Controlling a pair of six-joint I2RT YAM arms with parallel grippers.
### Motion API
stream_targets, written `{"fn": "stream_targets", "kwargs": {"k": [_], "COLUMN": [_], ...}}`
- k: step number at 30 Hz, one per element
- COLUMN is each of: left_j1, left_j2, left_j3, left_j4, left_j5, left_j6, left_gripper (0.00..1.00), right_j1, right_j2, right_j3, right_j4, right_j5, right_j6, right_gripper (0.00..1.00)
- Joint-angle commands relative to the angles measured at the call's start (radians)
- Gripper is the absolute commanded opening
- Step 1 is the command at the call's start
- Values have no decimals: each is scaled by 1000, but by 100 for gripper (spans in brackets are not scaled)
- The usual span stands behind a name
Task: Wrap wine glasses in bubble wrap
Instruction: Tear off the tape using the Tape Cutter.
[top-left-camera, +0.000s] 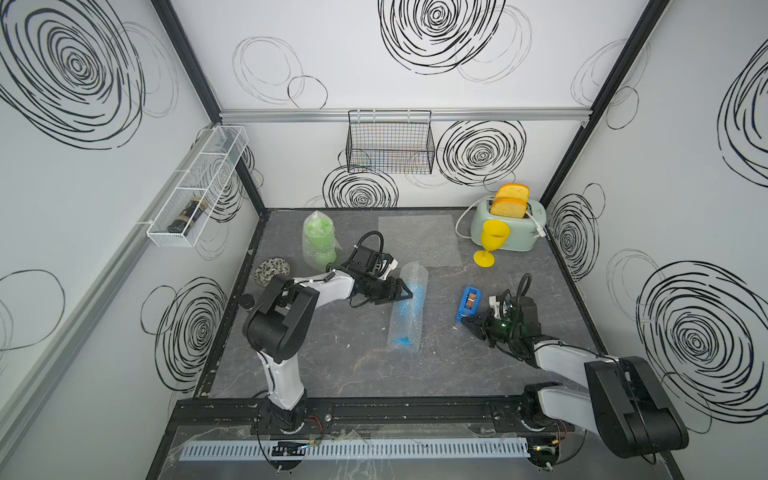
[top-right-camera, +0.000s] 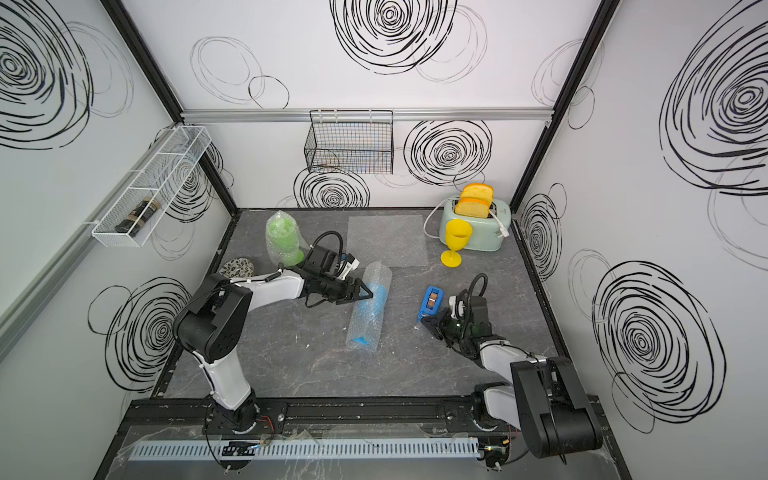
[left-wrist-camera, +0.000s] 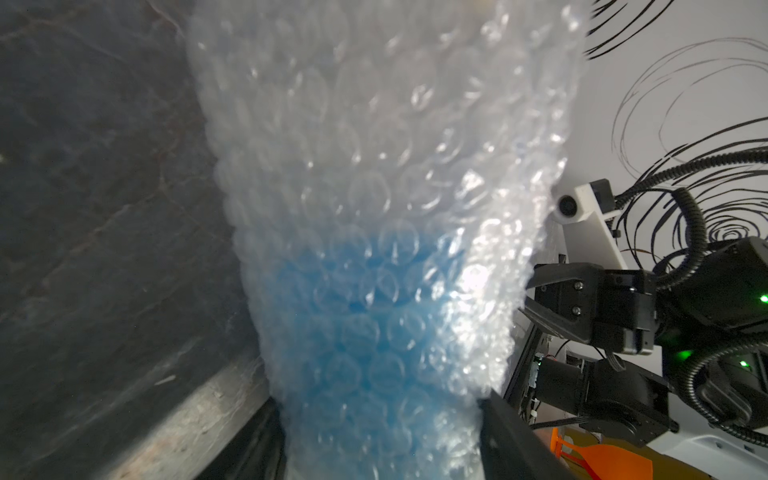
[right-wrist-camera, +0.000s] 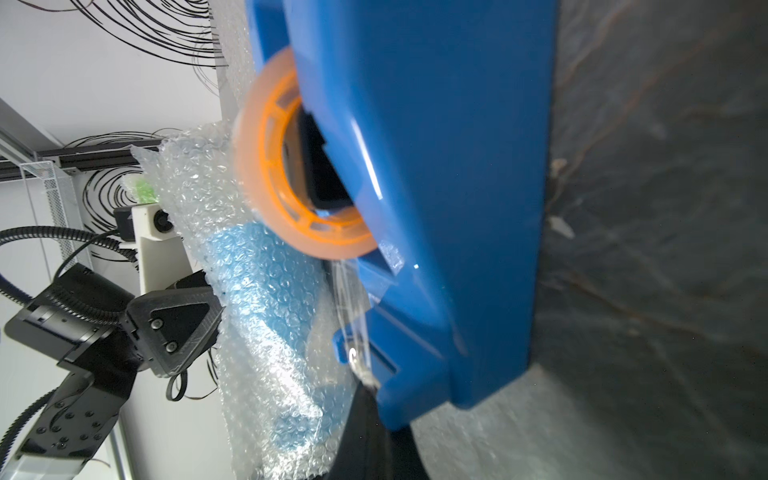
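Mid-table, wrapped blue goblet, axis near-far, in L end effector; R one closed.

walls: white, black scribble spirals | tabletop: dark marbled | back wall: black wire basket

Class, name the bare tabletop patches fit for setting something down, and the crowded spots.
Free: the wide tabletop strip between the wrapped blue goblet and the front rail; also between tape dispenser and yellow goblet. Crowded: around the left gripper, and by the toaster.
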Motion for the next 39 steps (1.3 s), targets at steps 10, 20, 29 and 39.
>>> {"fn": "stream_targets", "kwargs": {"k": [10,20,29,39], "left_j1": [-20,-18,-19,-17], "left_j2": [62,49,61,67], "left_j3": [-13,-15,-16,-8], "left_j4": [-110,-103,-99,-113], "left_j5": [-106,-107,-102,-106], "left_j6": [37,36,33,39], "left_gripper": [70,70,70,70], "right_j1": [46,35,-12,-43], "right_j2": [-108,-122,-200,-133], "right_j3": [-28,-2,-32,-94], "right_j4": [-249,-250,-93,-171], "right_j5": [183,198,5,23], "right_j6": [-27,-164,-93,-152], "right_gripper": [0,0,0,0]}}
